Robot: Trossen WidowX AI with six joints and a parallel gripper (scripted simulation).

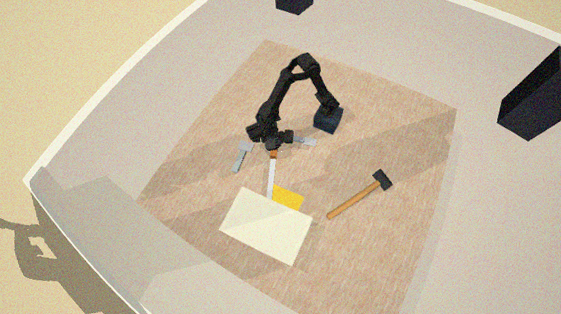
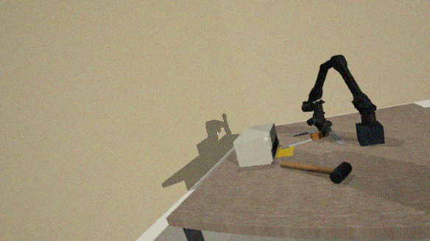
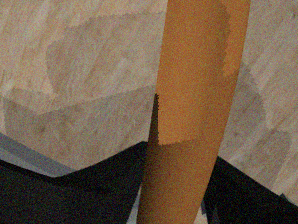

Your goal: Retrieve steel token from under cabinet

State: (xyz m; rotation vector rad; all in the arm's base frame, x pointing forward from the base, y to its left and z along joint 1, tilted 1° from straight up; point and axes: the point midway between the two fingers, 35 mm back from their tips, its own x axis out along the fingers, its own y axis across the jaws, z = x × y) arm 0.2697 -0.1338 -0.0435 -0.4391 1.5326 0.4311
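The pale cabinet [image 1: 266, 226] [image 2: 254, 149] stands with the yellow marked area [image 1: 290, 198] [image 2: 285, 152] along its front. No token can be made out in any view. My gripper [image 1: 273, 150] [image 2: 324, 133] [image 3: 176, 153] is shut on the orange handle [image 1: 273, 154] [image 2: 315, 136] [image 3: 197, 65] of a long tool, low over the table. The tool's thin pale blade [image 1: 271, 178] [image 2: 299, 143] runs from the handle to the cabinet's front, beside the yellow area's left part in the top view. Whether its tip is under the cabinet cannot be told.
A mallet [image 1: 356, 198] [image 2: 313, 168] with a wooden handle and black head lies right of the cabinet in the top view. A grey tool [image 1: 240, 159] lies left of the gripper, and another grey piece [image 1: 307, 141] lies on its right, near the arm's base [image 1: 329, 119] [image 2: 370, 134].
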